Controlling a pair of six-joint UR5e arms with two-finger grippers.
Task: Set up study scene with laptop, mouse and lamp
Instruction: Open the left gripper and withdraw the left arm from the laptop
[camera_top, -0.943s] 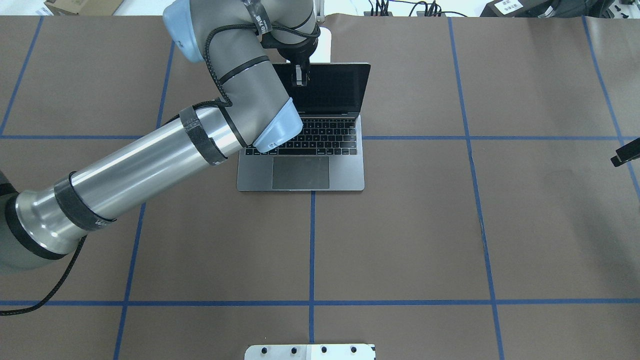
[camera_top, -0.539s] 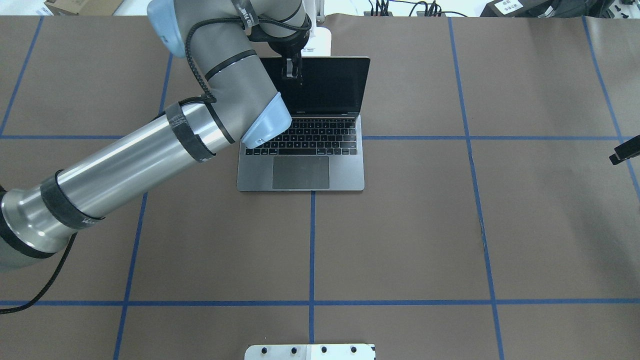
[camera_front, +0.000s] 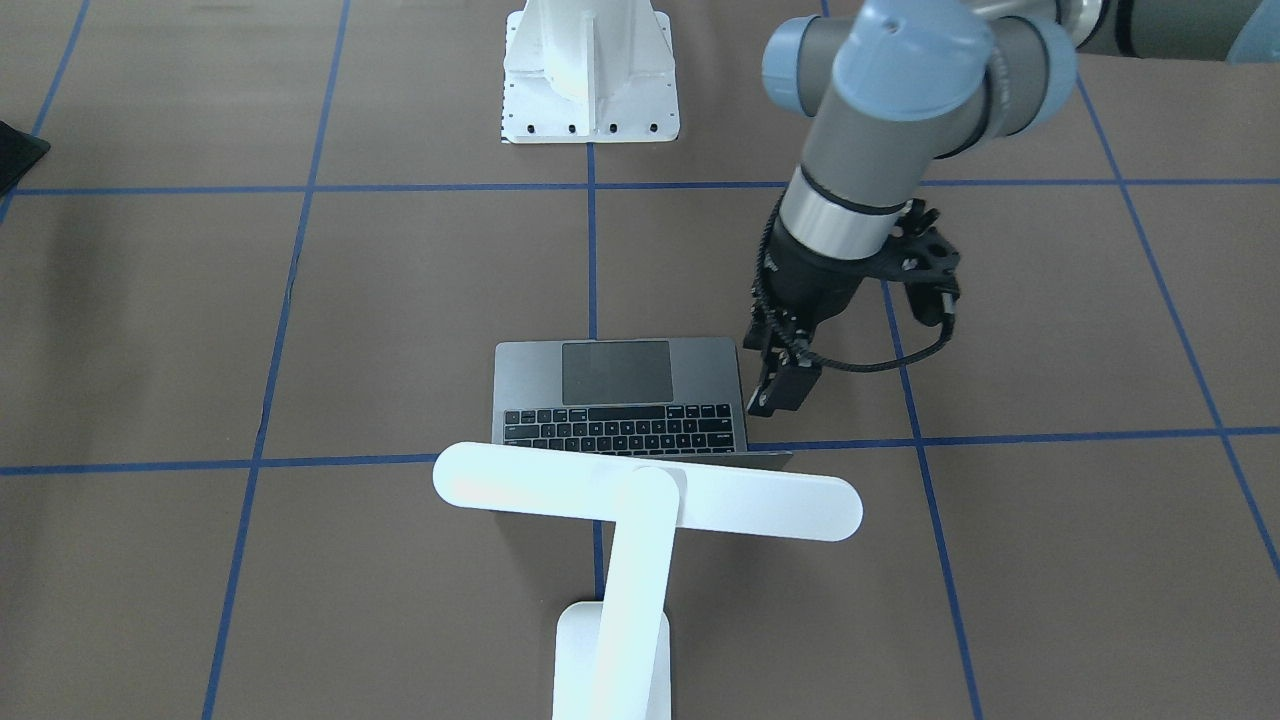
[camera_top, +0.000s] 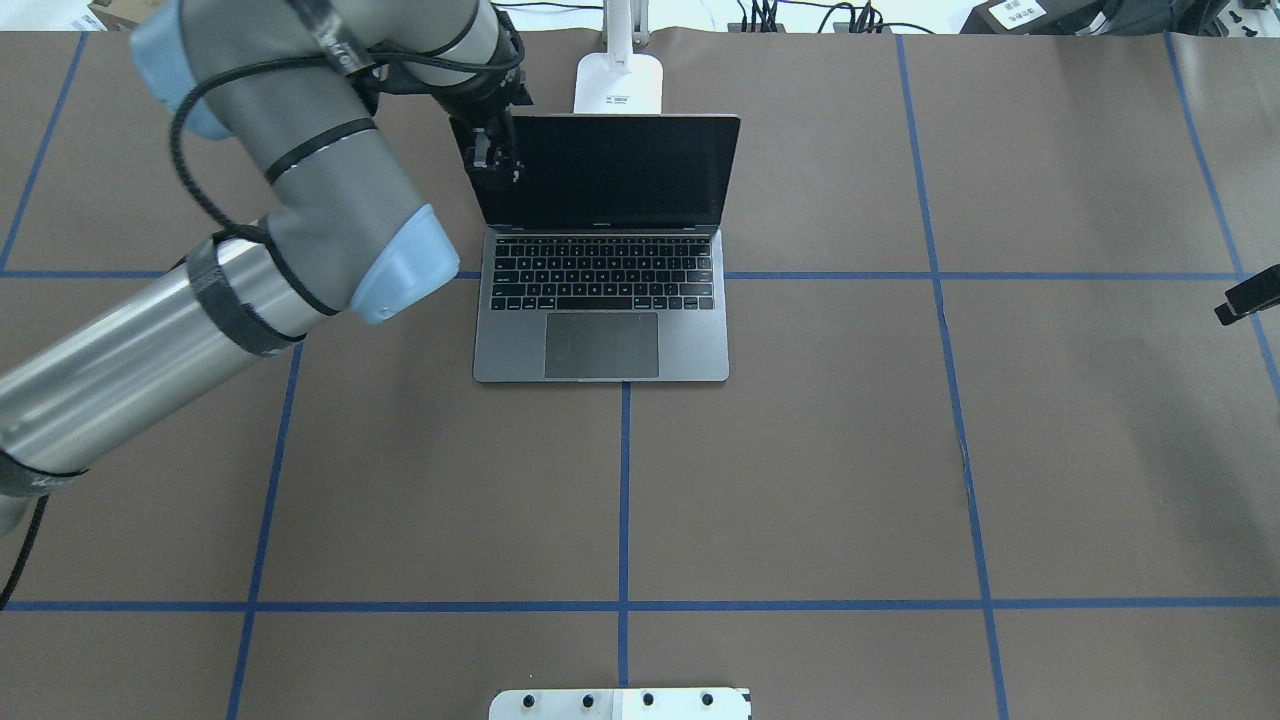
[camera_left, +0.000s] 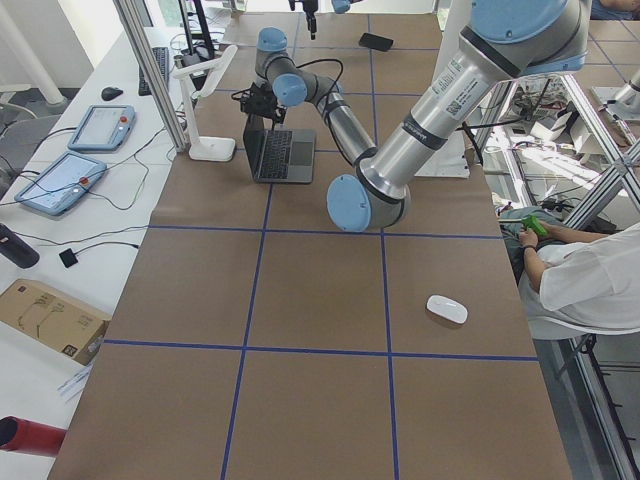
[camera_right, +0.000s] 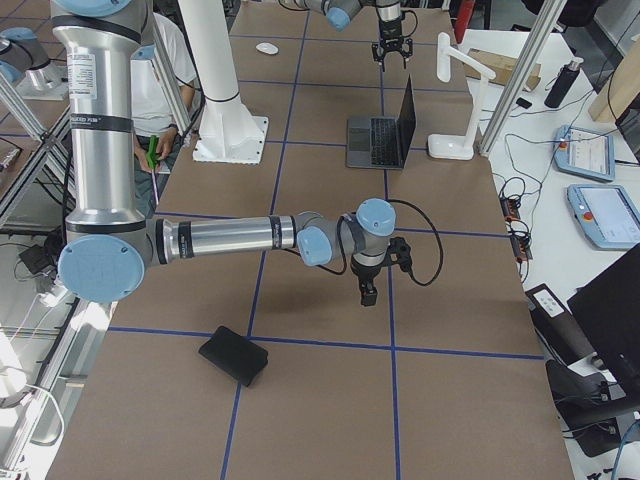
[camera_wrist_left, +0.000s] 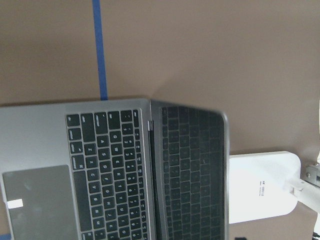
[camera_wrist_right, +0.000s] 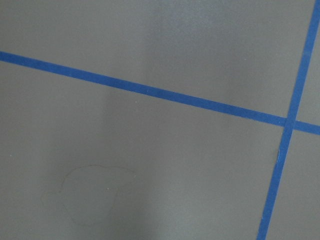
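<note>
The grey laptop (camera_top: 602, 300) lies open at the table's far middle, its dark screen upright. Right behind it is the white lamp (camera_front: 648, 500), its base (camera_top: 620, 85) close to the lid. My left gripper (camera_top: 497, 165) hangs beside the screen's upper left corner, fingers close together and holding nothing; the front view shows my left gripper (camera_front: 782, 392) just off the laptop's side. The white mouse (camera_left: 447, 309) rests far away at the table's left end. My right gripper (camera_right: 367, 292) points down over bare table at the right end; I cannot tell its state.
A black square mat (camera_right: 233, 357) lies near the right end. The white robot pedestal (camera_front: 590, 70) is bolted at the table's near-robot edge. A seated person (camera_left: 585, 275) is beside the table. Tablets and cables lie on the bench (camera_left: 70, 180) beyond the far edge.
My left arm swung left, carrying the gripper from in front of the screen's middle to its left corner. The laptop lid tipped slightly further back. The right gripper barely shifted.
</note>
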